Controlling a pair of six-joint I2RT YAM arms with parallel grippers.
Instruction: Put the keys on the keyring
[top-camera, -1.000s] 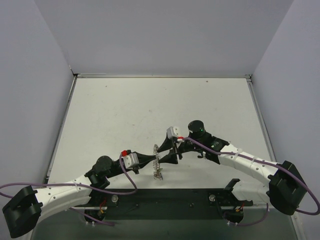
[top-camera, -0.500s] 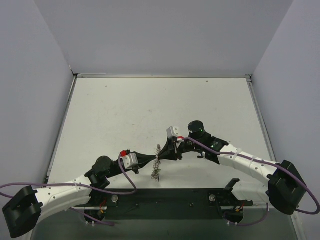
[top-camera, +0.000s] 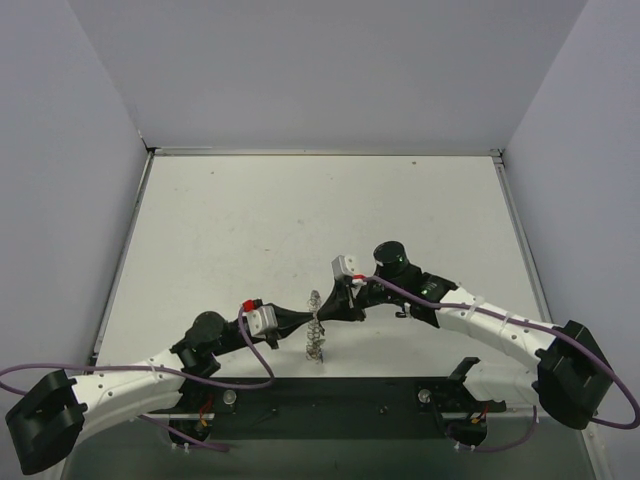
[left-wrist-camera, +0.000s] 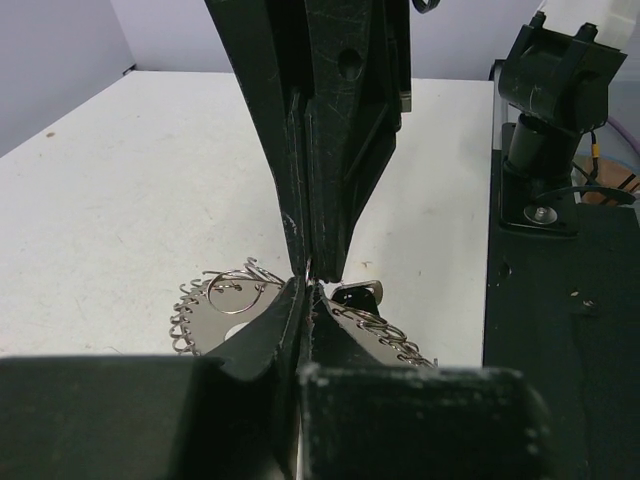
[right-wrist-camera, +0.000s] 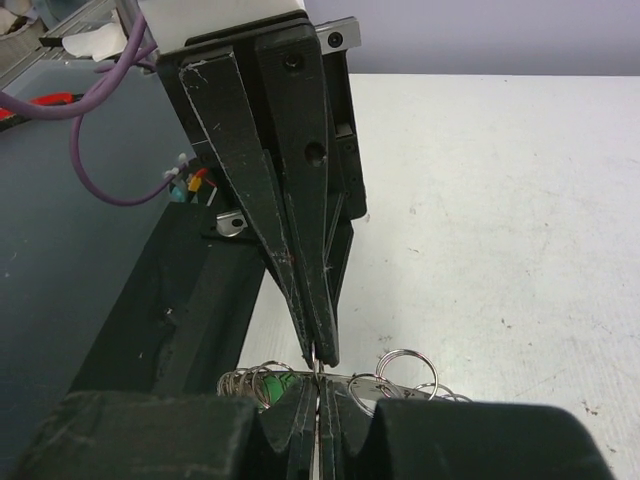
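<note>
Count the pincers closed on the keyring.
2. The left pincer grips the keyring by its rim from the left. The right pincer is shut on it from the opposite side, their tips nearly meeting. None seems hidden.

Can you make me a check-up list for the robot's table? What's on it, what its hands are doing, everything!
surface: white table, a few tiny specks
job's things: keyring pinched between both hands, small wire loops on it; keys too small to make out
clutter: nothing seen
hands: left hand shut on the keyring; right hand shut on it too, tips meeting
cables: purple cables loop along both arms, away from the ring
surroundings: grey walls on three sides; black base plate at the near edge
</note>
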